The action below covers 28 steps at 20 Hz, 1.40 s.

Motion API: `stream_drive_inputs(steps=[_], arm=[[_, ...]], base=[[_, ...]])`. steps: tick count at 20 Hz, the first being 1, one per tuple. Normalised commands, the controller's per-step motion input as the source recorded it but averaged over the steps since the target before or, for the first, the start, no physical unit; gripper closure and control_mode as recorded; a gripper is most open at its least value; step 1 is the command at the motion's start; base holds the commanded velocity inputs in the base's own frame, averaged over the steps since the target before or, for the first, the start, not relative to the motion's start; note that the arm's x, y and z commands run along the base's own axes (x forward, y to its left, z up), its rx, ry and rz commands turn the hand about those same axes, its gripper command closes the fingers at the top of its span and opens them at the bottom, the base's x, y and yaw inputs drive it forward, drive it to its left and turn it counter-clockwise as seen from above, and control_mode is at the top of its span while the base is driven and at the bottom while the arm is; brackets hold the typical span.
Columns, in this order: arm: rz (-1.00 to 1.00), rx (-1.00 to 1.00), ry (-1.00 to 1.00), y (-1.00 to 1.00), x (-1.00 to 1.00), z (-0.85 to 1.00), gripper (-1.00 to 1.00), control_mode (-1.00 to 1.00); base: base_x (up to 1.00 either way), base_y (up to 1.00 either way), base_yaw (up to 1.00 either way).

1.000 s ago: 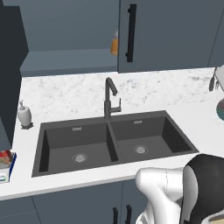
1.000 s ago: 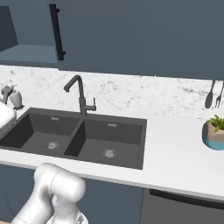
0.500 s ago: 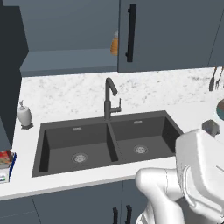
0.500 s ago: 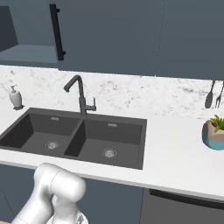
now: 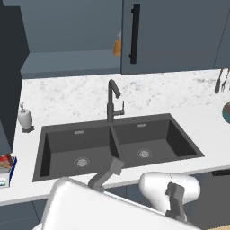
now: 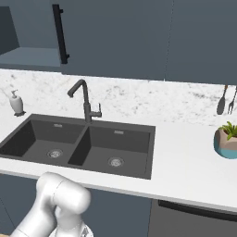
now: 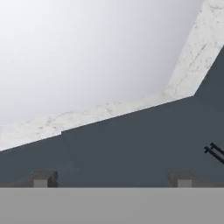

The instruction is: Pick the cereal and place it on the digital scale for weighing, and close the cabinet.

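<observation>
gripper (image 7: 112,181): fingers spread, empty | cereal (image 5: 4,162): on digital scale (image 5: 6,179), far left | cabinet (image 5: 175,36): left door open

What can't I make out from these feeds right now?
- The cereal: cut off by the left edge of the left base view, sitting on the digital scale.
- Amber bottle: half hidden behind the cabinet door.
- Gripper: hand view shows just the fingertips; the gap looks wide, jaws holding nothing.
</observation>
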Motion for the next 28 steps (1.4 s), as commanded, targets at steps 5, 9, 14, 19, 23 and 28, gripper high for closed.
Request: stream_drive_inputs(steps=[5,9,14,19,23,28], arm=[[-0.15,-0.15,-0.09,1.00,0.53,-0.45,-1.00,-1.00],[-0.21,-0.09,-0.16,1.00,0.09,-0.15,-1.00,-1.00],[-0.18,-0.01,-0.12,1.00,0.62,-0.45,-1.00,-1.00],[-0.16,0.00,-0.08,1.00,0.28,-0.04,-1.00,-1.00],[-0.16,0.00,0.00,0.80,0.73,-0.11,-1.00,-1.00],[-0.03,0.05,0.01,0.27,1.00,-0.23,-1.00,-1.00]], base=[[0.00,0.00,0.00],[0.00,0.00,0.00],[0.00,0.00,0.00],[0.00,0.00,0.00],[0.00,0.00,0.00],[0.00,0.00,0.00]])
